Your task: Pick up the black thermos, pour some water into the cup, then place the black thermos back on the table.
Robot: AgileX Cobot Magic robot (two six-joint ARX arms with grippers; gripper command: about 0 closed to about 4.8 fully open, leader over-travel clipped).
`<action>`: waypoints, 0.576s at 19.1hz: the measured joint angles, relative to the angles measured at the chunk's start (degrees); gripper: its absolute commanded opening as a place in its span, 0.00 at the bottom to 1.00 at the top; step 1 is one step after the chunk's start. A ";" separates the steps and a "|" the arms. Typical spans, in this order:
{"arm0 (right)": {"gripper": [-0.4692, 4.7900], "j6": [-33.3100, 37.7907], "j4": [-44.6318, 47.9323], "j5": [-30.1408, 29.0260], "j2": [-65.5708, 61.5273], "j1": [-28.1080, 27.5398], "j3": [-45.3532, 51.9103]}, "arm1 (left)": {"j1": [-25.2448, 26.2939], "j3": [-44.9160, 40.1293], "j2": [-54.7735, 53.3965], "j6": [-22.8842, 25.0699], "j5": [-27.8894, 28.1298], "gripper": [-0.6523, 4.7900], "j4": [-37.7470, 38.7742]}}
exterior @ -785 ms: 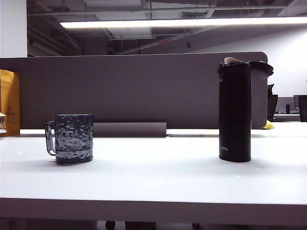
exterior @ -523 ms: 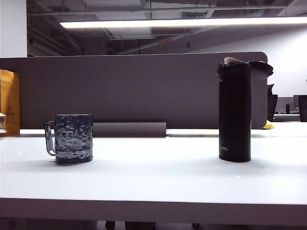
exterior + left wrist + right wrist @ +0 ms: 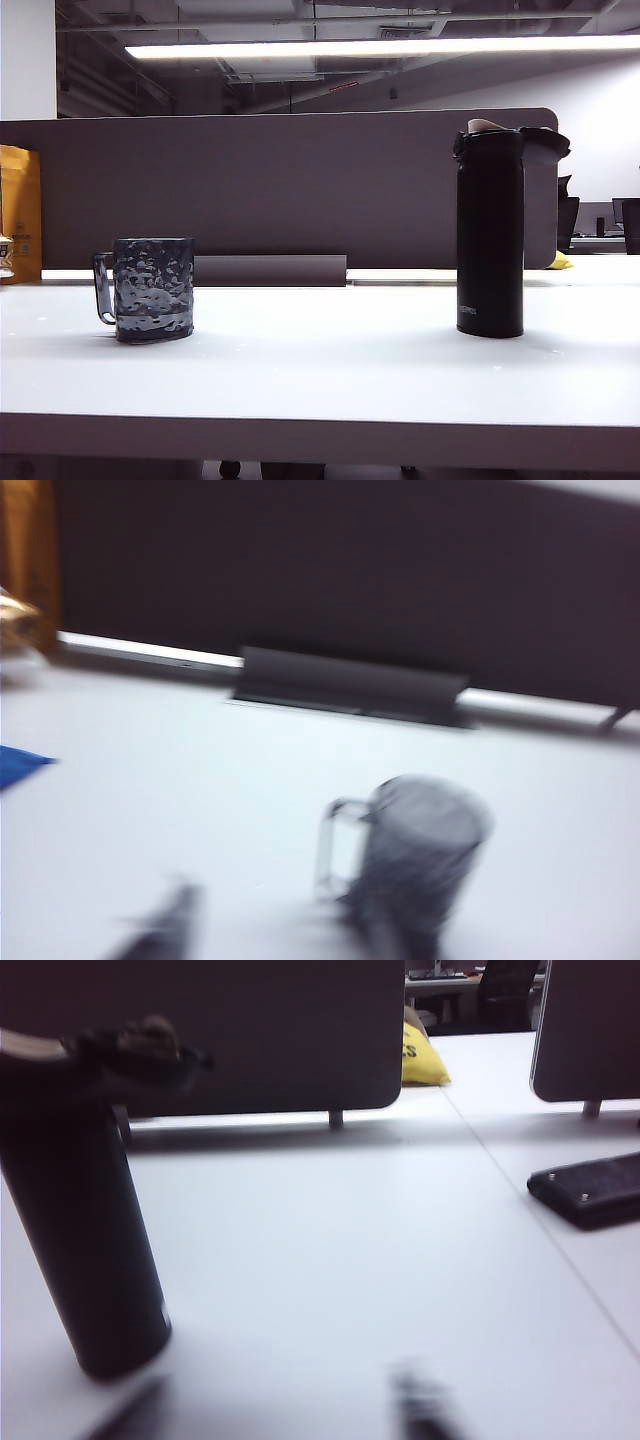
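Observation:
The cup [image 3: 152, 290], a squat dark hammered mug with its handle turned left, stands on the left of the white table [image 3: 320, 370]. The black thermos [image 3: 490, 235] stands upright on the right, its flip lid [image 3: 545, 140] hinged open. Neither gripper shows in the exterior view. In the blurred left wrist view my left gripper [image 3: 275, 942] is open and low over the table, short of the cup [image 3: 420, 860]. In the right wrist view my right gripper [image 3: 275, 1412] is open, and the thermos [image 3: 85, 1240] stands just ahead and off to one side, untouched.
A grey partition panel [image 3: 280, 190] closes the back of the table, with a dark bar [image 3: 270, 270] at its foot. An orange bag [image 3: 20, 215] stands far left. A yellow object [image 3: 425, 1055] and a flat black device [image 3: 590, 1190] lie beyond the thermos. Something blue [image 3: 20, 765] lies well to the left of the cup.

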State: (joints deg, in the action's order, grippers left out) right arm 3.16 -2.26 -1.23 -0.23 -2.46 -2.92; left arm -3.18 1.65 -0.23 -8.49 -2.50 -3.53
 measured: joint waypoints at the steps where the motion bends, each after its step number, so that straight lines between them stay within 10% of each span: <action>1: 1.00 0.04 -0.24 -0.02 0.00 0.00 -1.64 | 0.00 0.74 -0.02 -2.73 -1.31 1.00 -0.11; 11: 1.00 -0.11 -10.14 -5.27 -4.83 0.00 -21.77 | -0.02 10.95 -5.55 -7.39 -16.57 1.00 -3.15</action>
State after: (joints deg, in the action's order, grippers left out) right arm 3.05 -12.40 -6.50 -5.06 -2.46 -24.69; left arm -3.20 12.60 -5.78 -15.88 -19.07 -6.68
